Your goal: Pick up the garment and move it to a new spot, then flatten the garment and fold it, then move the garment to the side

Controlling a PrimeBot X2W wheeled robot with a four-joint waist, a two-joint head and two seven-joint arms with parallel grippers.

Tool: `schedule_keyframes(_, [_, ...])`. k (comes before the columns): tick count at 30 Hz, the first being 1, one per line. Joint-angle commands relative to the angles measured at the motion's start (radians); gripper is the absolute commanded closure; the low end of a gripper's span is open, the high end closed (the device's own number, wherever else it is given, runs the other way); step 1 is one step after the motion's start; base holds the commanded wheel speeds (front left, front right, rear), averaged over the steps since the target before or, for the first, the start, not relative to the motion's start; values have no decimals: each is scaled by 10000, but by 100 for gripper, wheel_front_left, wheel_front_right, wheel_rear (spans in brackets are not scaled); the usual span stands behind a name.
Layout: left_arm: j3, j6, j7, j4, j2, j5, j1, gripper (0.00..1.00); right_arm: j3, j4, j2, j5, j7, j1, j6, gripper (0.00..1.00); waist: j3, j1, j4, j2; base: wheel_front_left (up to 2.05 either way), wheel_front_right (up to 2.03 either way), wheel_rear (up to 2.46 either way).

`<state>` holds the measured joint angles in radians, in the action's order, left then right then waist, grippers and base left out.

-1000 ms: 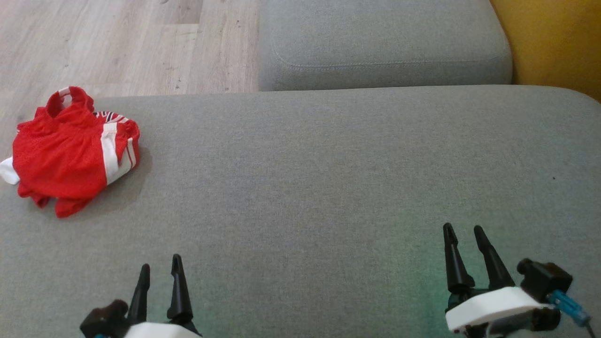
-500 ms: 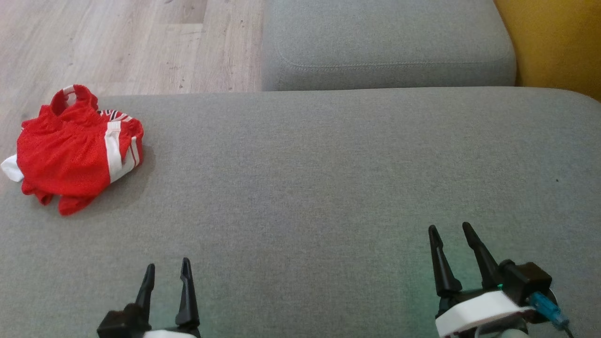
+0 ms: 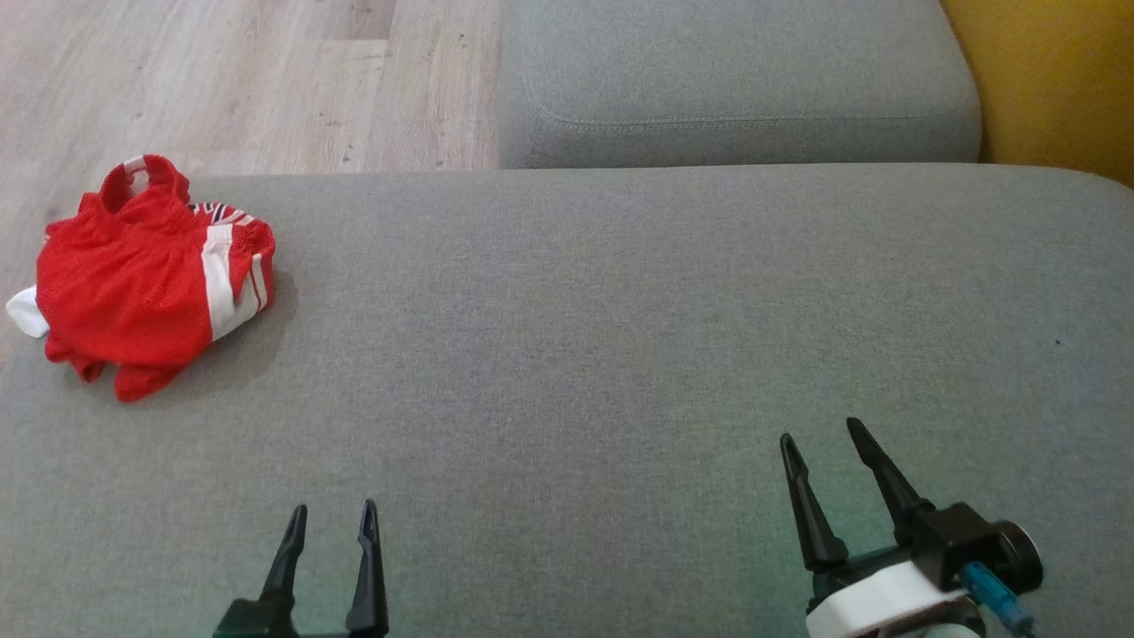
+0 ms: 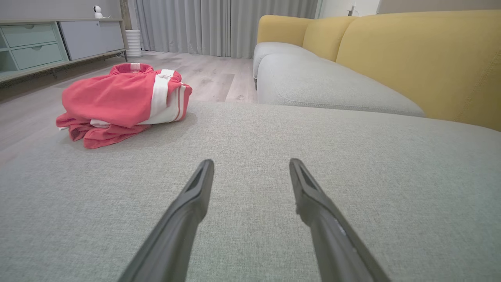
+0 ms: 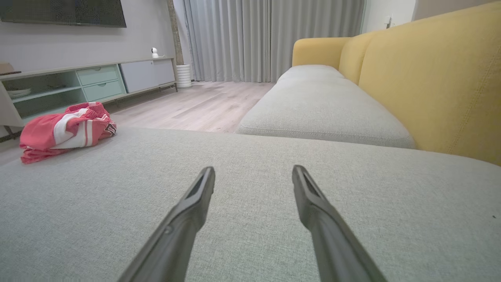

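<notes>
Nearest the robot, the left tool is sitting at the bottom edge of the head view. Its two long dark fingers are standing apart and holding nothing, so it is released. In the left wrist view the same fingers are pointing out low over the wide grey fabric sofa seat, with bare cloth showing in the gap between them. I cannot tell whether the tips are touching the fabric.

A little farther forward and well to the right, the right tool is leaning slightly leftward in the head view. Its fingers are likewise spread and gripping nothing, and a white wrist housing and a blue connector are showing behind them.

Beyond both tools, the seat is stretching away plain and grey. At its far left corner the red mesh garment with white side stripes is lying in a bunched heap. Its waistband is rising at the far side and a white scrap is poking out at the seat's left edge. It is lying well apart from both tools, closer to the left one.

Farther still, a second grey cushion is butting against the seat. A yellow sofa back is rising to its right and pale wooden floor is spreading to its left. At the back of the room, grey curtains are hanging beside a low cabinet with pale green drawers.
</notes>
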<state>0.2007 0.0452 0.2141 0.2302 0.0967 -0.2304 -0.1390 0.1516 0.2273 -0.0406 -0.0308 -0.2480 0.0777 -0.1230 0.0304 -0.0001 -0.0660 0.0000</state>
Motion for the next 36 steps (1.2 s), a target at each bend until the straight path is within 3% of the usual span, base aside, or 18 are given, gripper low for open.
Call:
schedule_keyframes(1, [-215,84,144,-330,110,94,222,0,248,-354,-97,100,-137,-108,-77,0,-7,1,2,0,0,0,0])
schedule_keyframes(23, [-62,170,132,-255,165,-76,333,0,58,-331,-97,-18,-137,-97,-77,0,-51,1,-230,0,0,0,0])
schedule_keyframes(28, [51,178,89,-300,202,-14,480,0,-202,-409,-97,-7,-138,31,-77,0,-65,1,-1136,0,0,0,0])
schedule_keyframes(36, [38,252,-17,-571,411,9,507,0,-163,-538,-97,-24,-138,5,-77,0,-116,1,-3353,0,0,0,0])
